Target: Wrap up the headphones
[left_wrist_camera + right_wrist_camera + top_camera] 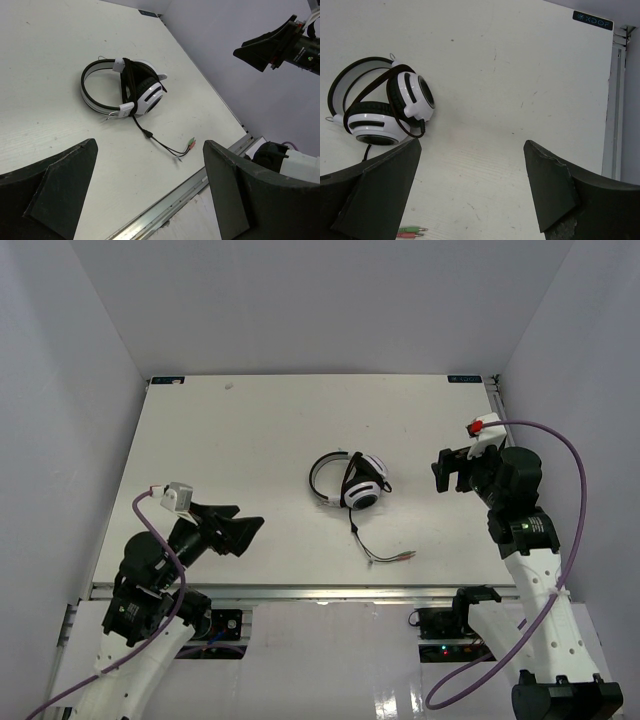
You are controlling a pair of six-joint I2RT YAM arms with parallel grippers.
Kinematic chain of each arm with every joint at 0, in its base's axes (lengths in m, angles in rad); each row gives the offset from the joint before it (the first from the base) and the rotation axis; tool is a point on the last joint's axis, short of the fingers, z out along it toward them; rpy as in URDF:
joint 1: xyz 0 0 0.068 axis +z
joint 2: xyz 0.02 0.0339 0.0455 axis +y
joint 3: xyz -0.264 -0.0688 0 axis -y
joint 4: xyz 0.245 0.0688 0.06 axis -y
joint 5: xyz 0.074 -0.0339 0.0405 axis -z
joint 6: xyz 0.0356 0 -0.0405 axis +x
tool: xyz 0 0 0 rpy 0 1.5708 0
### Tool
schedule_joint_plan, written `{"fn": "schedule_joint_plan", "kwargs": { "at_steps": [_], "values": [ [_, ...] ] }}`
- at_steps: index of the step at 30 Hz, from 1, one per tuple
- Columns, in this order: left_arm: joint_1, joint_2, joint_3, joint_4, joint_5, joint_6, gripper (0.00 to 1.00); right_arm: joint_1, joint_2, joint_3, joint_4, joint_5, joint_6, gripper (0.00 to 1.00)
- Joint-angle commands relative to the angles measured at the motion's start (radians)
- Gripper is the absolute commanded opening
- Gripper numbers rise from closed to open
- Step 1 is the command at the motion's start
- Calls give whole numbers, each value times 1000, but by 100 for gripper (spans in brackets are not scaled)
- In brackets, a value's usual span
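Note:
The white-and-black headphones lie on the table's middle, with the black cable wound round the ear cups. They show in the left wrist view and right wrist view too. A short cable tail runs toward the near edge and ends in green and pink plugs, also seen in the left wrist view and right wrist view. My left gripper is open and empty, left of the headphones. My right gripper is open and empty, to their right.
The white table is walled by grey panels at the back and sides. A metal rail runs along the near edge. Purple arm cables loop beside each arm.

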Motion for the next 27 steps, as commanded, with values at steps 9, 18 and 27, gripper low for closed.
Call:
{"fn": "schedule_joint_plan", "kwargs": {
  "at_steps": [9, 18, 27],
  "values": [
    [5, -13, -10, -11, -4, 10, 98, -10, -5, -15, 24, -1, -8, 90],
    [5, -19, -13, -14, -5, 9, 98, -12, -8, -19, 26, -6, -8, 90],
    [5, -17, -15, -17, -3, 9, 98, -13, -13, -32, 32, -16, -6, 90]
  ]
}}
